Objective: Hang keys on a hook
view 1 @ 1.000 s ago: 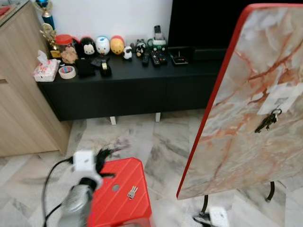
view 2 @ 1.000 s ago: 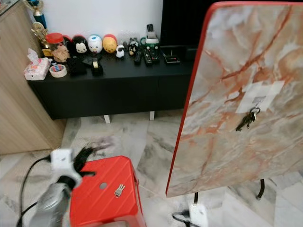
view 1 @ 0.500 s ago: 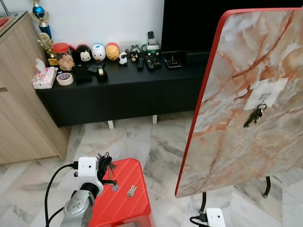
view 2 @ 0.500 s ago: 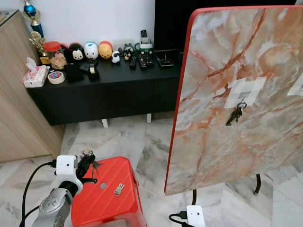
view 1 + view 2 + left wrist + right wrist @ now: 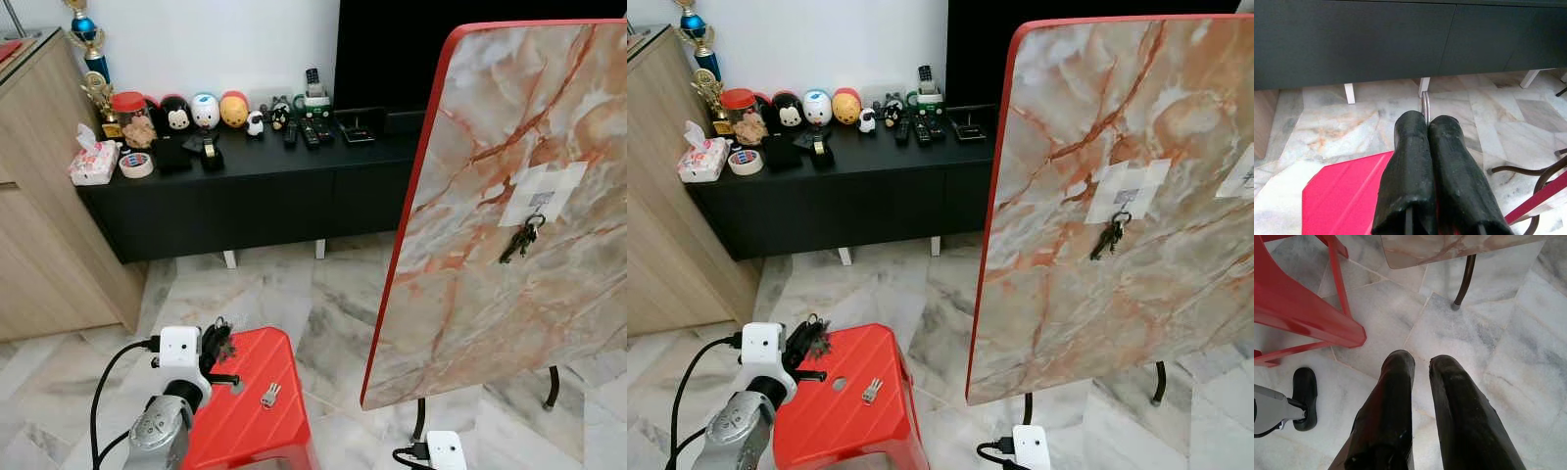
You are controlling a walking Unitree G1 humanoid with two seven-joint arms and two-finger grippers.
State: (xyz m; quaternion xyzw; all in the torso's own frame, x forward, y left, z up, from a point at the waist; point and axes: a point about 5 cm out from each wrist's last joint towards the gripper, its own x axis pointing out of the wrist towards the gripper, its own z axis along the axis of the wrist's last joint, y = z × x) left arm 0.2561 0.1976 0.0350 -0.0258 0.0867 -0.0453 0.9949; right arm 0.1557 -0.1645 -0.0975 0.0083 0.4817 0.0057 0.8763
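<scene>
Left wrist: claw (image 5: 1427, 128) grips keyring (image 5: 1425, 106).

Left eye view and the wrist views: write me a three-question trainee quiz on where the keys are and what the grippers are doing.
1. True or false: a bunch of keys already hangs on the upright marble board.
2. What lies loose on the red stool? A) tape roll B) small key C) remote
3. Fill in: the left gripper is shut on a key ____.

Key: 1 true. 2 B. 3 ring. The right gripper hangs open above the floor.
</scene>
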